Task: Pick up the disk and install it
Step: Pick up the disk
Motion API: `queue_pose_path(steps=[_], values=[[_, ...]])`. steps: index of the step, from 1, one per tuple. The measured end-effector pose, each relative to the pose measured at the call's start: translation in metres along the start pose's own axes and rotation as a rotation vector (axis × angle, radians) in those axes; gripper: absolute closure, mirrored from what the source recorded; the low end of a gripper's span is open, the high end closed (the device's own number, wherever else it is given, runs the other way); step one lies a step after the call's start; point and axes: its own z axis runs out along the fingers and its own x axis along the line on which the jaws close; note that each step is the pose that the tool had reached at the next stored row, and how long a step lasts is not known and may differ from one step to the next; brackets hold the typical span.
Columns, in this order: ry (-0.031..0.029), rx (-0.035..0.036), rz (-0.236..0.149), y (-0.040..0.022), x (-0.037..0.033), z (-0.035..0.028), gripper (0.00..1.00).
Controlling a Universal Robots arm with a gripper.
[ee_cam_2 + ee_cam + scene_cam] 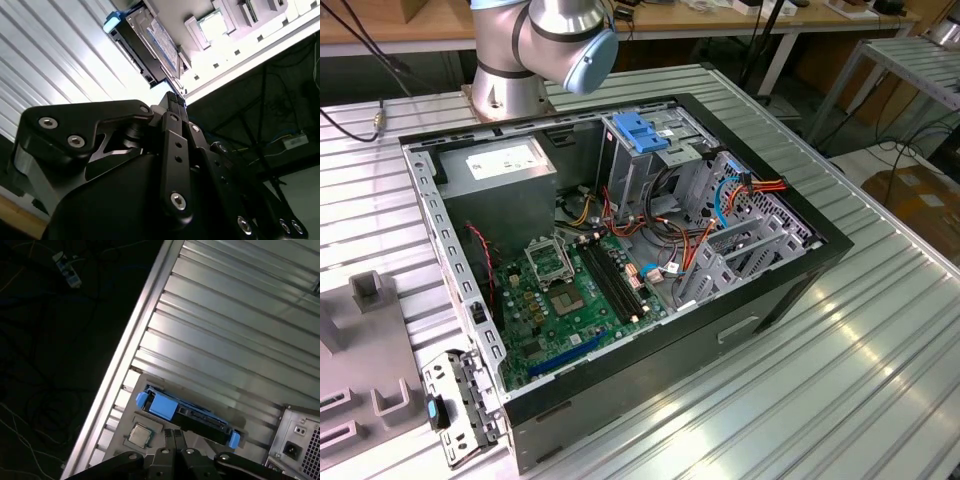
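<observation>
1. Here, the disk (192, 417), a dark drive in a bright blue carrier (161, 407), rests on a grey fixture plate (131, 416) near the edge of the ribbed metal table (225, 315). It lies free, with nothing gripping it. Whether it lies flat or stands on its long edge cannot be told.
2. In the second wrist view the disk (150, 45) shows its labelled face, with 1 blue corner of the carrier (112, 22) at its far end.
3. The gripper (174, 436) hangs above the plate, well above the disk and not touching it. Its 2 fingertips (168, 436) are pressed together and hold nothing; the second wrist view shows the same narrow pair (172, 100).
4. A square processor chip (138, 434) sits on the same plate, just beside the disk's blue handle end.
5. A corner of the computer case (297, 440), with its power socket, stands near the disk's other end.
6. In the exterior view the open computer case (760, 300) lies on the table (840, 380), exposing the green motherboard (560, 300) and the power supply (500, 170).
7. A blue bracket (638, 133) tops the tall grey drive cage (632, 185), with the arm's base joint (545, 40) behind the case.
</observation>
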Motion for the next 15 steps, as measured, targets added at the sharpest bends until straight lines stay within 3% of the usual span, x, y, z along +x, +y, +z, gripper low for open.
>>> queue_pose_path(steps=[15], values=[[0.0148, -0.008, -0.332, 0.0, 0.0, 0.0007, 0.89]])
